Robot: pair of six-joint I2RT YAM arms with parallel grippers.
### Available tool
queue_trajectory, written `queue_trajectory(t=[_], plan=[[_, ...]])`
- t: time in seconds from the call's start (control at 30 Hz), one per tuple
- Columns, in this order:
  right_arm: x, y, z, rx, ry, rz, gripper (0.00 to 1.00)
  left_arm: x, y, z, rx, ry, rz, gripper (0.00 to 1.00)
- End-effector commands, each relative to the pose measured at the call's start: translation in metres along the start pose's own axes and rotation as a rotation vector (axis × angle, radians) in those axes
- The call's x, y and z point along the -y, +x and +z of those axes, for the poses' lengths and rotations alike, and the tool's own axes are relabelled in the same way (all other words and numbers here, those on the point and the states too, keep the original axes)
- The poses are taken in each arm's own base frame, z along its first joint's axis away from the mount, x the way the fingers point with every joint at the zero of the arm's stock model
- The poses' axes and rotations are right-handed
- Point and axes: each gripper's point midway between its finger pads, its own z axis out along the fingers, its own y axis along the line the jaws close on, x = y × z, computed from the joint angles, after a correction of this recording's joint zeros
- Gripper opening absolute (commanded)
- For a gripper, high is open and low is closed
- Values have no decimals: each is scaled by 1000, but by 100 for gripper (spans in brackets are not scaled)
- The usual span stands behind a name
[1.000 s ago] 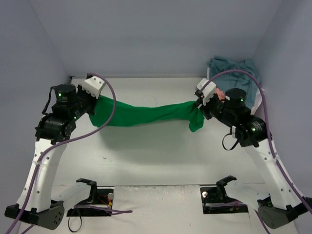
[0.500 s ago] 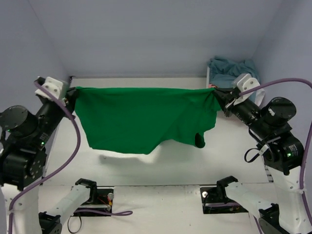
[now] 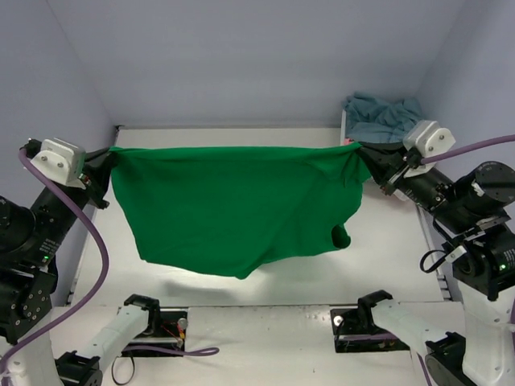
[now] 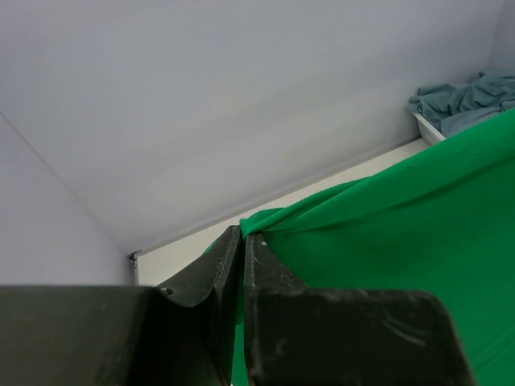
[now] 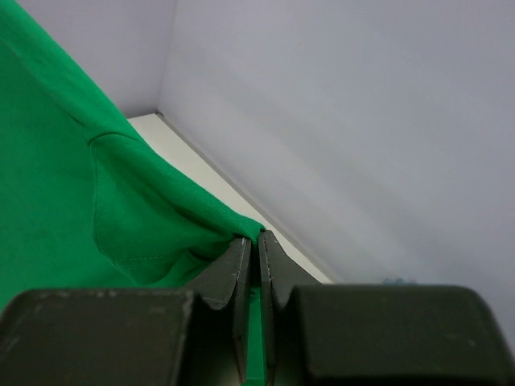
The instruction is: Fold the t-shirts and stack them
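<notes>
A bright green t-shirt [image 3: 233, 205] hangs spread in the air between both arms, its top edge taut and its lower edge drooping above the table. My left gripper [image 3: 107, 153] is shut on its left top corner; in the left wrist view the cloth [image 4: 378, 241] runs out from the shut gripper [image 4: 242, 235]. My right gripper [image 3: 360, 149] is shut on the right top corner; in the right wrist view the cloth [image 5: 72, 185] hangs from the gripper [image 5: 257, 237]. A teal t-shirt [image 3: 382, 112] lies crumpled at the back right, also in the left wrist view [image 4: 463, 100].
The white table [image 3: 282, 265] lies under the hanging shirt. Grey walls close the back and both sides. The teal shirt lies in a white basket [image 4: 428, 127] at the back right corner. Two black arm mounts [image 3: 153, 322] sit at the near edge.
Both arms rose and swung outward, pulling the green shirt from a bunched rope near the table into a wide sheet hanging in the air. The left gripper moved further left in the last half second.
</notes>
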Motion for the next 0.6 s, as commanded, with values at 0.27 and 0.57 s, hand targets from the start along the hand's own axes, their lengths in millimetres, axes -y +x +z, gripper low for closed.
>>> queue_trajectory(t=[0.27,0.57], plan=[[32,-77,-17,180,131,-90,0,-17,-42,2,114,-75,-42,0],[16,-78,-34,194,92,-73,0,9,-63,-24,178,48,-53,0]])
